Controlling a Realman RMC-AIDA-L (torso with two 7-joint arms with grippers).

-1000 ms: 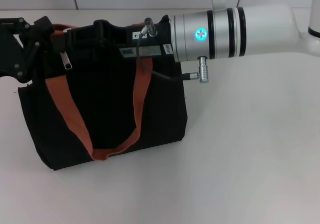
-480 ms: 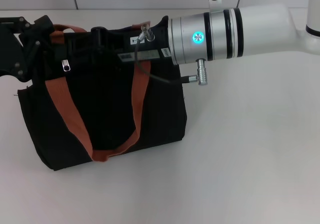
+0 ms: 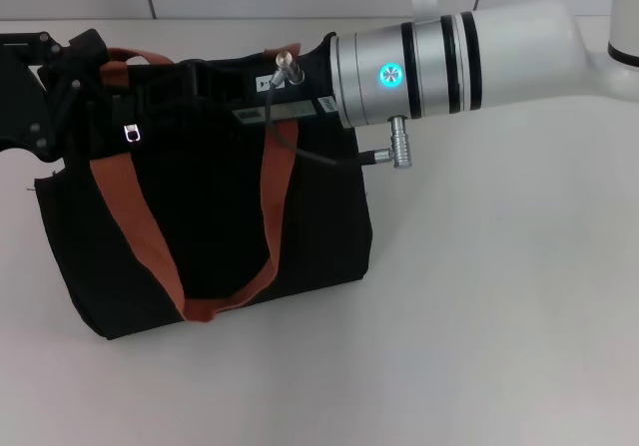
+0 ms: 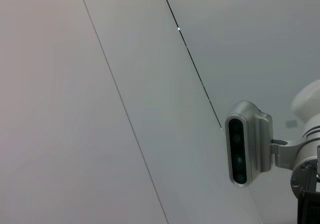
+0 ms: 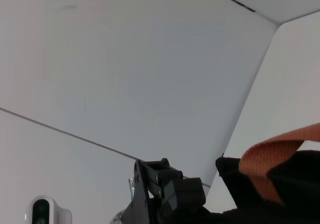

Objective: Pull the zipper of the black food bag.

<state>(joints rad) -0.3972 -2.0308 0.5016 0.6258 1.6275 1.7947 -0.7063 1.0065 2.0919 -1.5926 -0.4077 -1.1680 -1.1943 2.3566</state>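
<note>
Right gripper [image 3: 215, 82] lies along the top edge of the large black fabric food bag [image 3: 215, 226]; left gripper [image 3: 60, 92] braces its far corner. Finger states cannot be told. Small silver zipper tab [image 3: 130, 133] hangs near that corner; recommend a steady pull along the zip line.

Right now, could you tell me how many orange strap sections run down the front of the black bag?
2: one strap descends near the left gripper, another under the right arm; they join below. Back straps may be hidden.
</note>
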